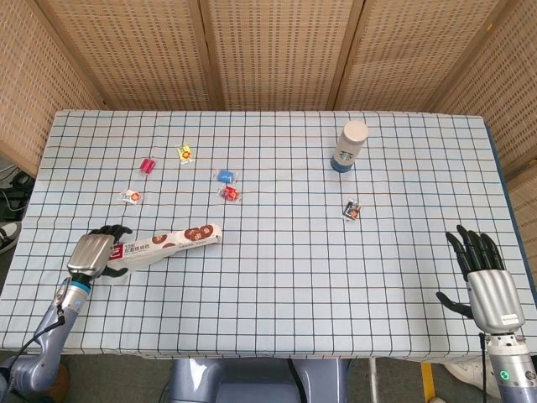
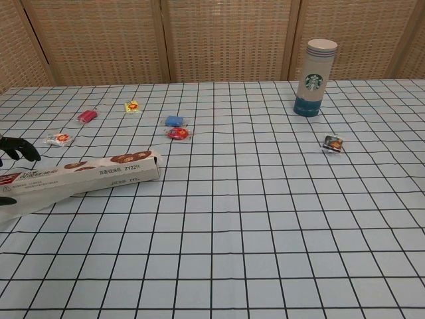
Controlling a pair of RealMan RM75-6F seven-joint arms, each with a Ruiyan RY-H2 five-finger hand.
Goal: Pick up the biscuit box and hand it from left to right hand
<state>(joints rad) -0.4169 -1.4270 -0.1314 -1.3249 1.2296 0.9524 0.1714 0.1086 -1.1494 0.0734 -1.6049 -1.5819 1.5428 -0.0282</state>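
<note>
The biscuit box (image 1: 168,241) is a long narrow carton with cookie pictures, lying flat at the table's front left with its flap end loose. My left hand (image 1: 94,252) hovers over the box's left end with its fingers curved across it; no firm grip shows. The chest view catches only this hand's dark fingertips (image 2: 16,147) above the box (image 2: 86,174). Far from the box, my right hand (image 1: 487,284) is at the table's front right edge, fingers spread and holding nothing. It is absent from the chest view.
A white and blue tumbler (image 1: 350,145) stands at the back right. Several small wrapped candies lie behind the box, such as a red one (image 1: 229,194) and a blue one (image 1: 225,176). Another wrapper (image 1: 352,210) lies right of centre on the checked tablecloth (image 1: 285,285).
</note>
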